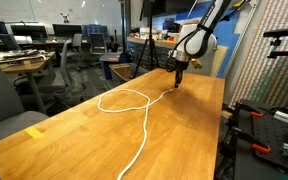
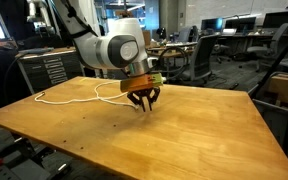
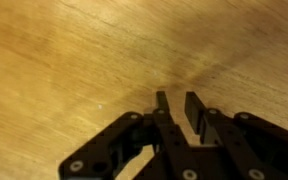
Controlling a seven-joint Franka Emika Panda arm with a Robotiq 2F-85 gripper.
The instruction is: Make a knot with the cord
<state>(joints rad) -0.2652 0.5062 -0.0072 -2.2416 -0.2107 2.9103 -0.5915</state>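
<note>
Exterior views, both of them, show me the big wooden bench (image 1: 74,140). My white arm (image 2: 109,50) reaches down over it. The cord (image 1: 124,91) lies on the bench in one big loop, and a long tail runs to the near edge. Its other end lies right under the tool (image 1: 179,78). In the wrist view the tool's fingers (image 3: 194,108) are almost closed, with a thin gap and nothing I can see inside. A small yellow note (image 1: 36,131) sits near the edge.
</note>
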